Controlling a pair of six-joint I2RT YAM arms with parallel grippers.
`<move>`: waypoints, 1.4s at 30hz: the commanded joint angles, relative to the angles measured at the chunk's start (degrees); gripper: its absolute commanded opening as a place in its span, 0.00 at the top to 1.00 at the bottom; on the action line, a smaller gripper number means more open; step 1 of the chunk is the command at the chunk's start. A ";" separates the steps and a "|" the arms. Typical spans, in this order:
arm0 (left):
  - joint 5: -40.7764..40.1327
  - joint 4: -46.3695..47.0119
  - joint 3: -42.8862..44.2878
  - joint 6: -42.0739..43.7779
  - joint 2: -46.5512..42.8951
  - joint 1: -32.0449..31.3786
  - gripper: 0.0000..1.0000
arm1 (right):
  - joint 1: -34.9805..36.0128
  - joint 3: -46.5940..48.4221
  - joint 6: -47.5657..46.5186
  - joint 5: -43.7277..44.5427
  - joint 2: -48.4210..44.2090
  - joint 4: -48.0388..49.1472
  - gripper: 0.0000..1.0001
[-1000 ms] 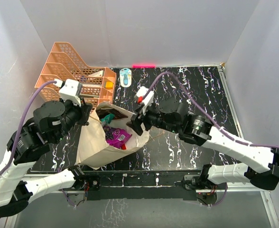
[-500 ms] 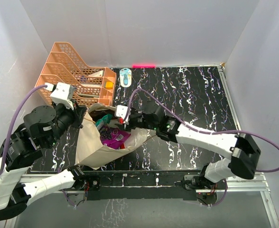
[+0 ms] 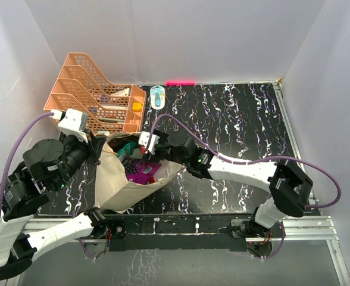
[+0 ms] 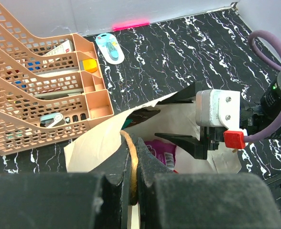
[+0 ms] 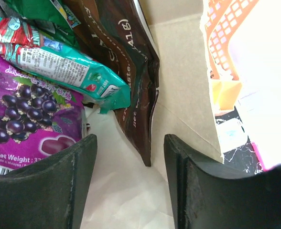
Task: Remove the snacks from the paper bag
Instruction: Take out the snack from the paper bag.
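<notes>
Right gripper (image 5: pixel 128 157), jaws apart and empty, inside the mouth of the paper bag (image 3: pixel 112 185), over purple pouch (image 5: pixel 26 109), green packet (image 5: pixel 59 67) and brown chip bag (image 5: pixel 126 57), left gripper (image 4: pixel 132 157) clamped on the bag's cord handle (image 4: pixel 126 138), bag at 8 o'clock on the surface (image 3: pixel 234 119), peach rack (image 3: pixel 86 83) at 11 o'clock.

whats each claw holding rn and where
Left claw pinches the paper bag by its cord handle; right claw is open inside it, holding nothing.

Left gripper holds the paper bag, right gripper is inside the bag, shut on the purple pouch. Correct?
No. The right gripper is open, gripping nothing; the purple pouch lies beside it. The right wrist view shows it. The rest holds.
</notes>
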 commanded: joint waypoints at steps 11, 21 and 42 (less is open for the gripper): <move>-0.47 4.95 -0.21 -0.95 -1.64 -0.16 1.00 | -1.61 1.17 -1.19 -5.09 2.70 13.37 0.38; 0.13 4.47 -0.62 -2.83 -1.32 -0.22 1.00 | -2.98 7.19 1.25 -17.37 10.95 15.69 0.40; 2.85 8.76 5.31 -10.39 10.16 -0.21 1.00 | -4.73 -6.00 17.12 12.13 -8.01 10.04 0.92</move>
